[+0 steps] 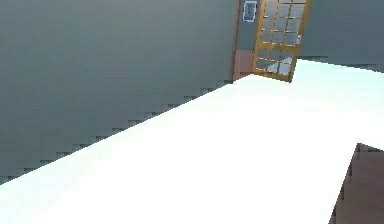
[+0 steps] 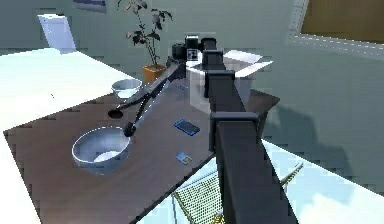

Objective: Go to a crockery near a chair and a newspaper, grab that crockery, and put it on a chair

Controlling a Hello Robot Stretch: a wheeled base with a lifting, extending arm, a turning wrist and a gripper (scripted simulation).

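A wide pale bowl [image 2: 100,150] stands on the dark brown table [image 2: 60,125] near its front-left corner. A smaller white bowl [image 2: 127,87] sits farther back on the same table. My dark arm [image 2: 235,150] rises from the bottom edge, and the gripper [image 2: 127,113] reaches down to the left between the two bowls. Its thin fingers [image 2: 150,92] lie over the tabletop, so I cannot tell whether it holds anything. A yellow wire chair [image 2: 212,200] shows below the table's near edge.
A white open box [image 2: 238,68], a small dark flat item [image 2: 185,127] and a tiny object [image 2: 183,158] lie on the table. A potted plant [image 2: 150,40] stands behind. The forward view has pale floor, a grey-green wall, a glazed wooden door [image 1: 278,40] and the table corner [image 1: 362,185].
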